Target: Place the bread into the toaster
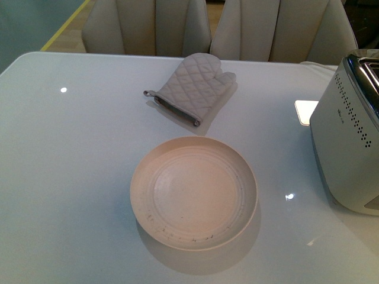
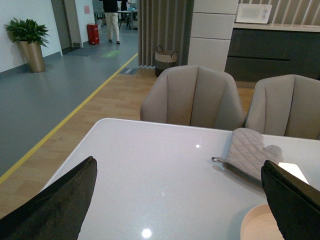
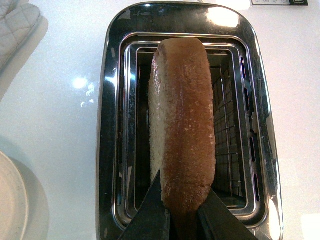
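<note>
In the right wrist view my right gripper (image 3: 181,212) is shut on a slice of bread (image 3: 182,125), held on edge with its brown crust toward the camera, directly above the open slot of the toaster (image 3: 112,150). The toaster's chrome top frames the slice on all sides. In the front view the white toaster (image 1: 343,148) with dark dots stands at the table's right edge; the right arm and the bread are out of that view. My left gripper (image 2: 180,200) is open and empty above the white table.
A round cream plate (image 1: 194,192) sits empty at the table's middle, also in the left wrist view (image 2: 257,225). A grey quilted oven mitt (image 1: 192,86) lies behind it. Beige chairs (image 1: 148,26) stand along the far edge of the white table (image 1: 71,177).
</note>
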`<control>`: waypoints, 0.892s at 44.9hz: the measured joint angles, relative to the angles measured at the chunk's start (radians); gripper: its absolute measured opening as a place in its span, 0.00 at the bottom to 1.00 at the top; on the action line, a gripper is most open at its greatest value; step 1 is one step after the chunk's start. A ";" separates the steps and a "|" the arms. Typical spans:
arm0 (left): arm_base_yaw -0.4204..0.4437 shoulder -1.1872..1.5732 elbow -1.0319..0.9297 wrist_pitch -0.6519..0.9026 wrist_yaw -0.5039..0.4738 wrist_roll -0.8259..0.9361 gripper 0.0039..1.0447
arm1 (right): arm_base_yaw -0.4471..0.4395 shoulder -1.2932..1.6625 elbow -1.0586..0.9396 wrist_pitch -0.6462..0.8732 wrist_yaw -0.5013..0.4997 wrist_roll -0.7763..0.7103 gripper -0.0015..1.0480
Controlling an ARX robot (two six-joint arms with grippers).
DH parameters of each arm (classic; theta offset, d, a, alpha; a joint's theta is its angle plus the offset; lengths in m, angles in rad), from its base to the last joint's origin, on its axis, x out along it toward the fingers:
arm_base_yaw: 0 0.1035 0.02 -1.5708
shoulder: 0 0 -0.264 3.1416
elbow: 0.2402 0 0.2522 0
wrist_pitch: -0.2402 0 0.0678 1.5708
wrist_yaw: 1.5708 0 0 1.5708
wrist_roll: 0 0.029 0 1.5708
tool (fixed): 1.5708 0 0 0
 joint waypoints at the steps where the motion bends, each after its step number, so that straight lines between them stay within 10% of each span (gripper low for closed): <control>1: 0.000 0.000 0.000 0.000 0.000 0.000 0.94 | 0.000 -0.004 0.000 -0.004 -0.003 -0.002 0.03; 7: 0.000 0.000 0.000 0.000 0.000 0.000 0.94 | -0.002 -0.015 0.000 -0.017 -0.010 -0.020 0.04; 32: 0.000 0.000 0.000 0.000 0.000 0.000 0.94 | -0.014 -0.015 -0.010 -0.021 -0.011 -0.028 0.93; 37: 0.000 0.000 0.000 0.000 0.000 0.000 0.94 | -0.021 -0.010 -0.032 0.043 -0.043 -0.020 0.89; 40: 0.000 0.000 0.000 0.000 0.000 0.000 0.94 | -0.028 -0.008 -0.203 0.478 -0.175 -0.008 0.77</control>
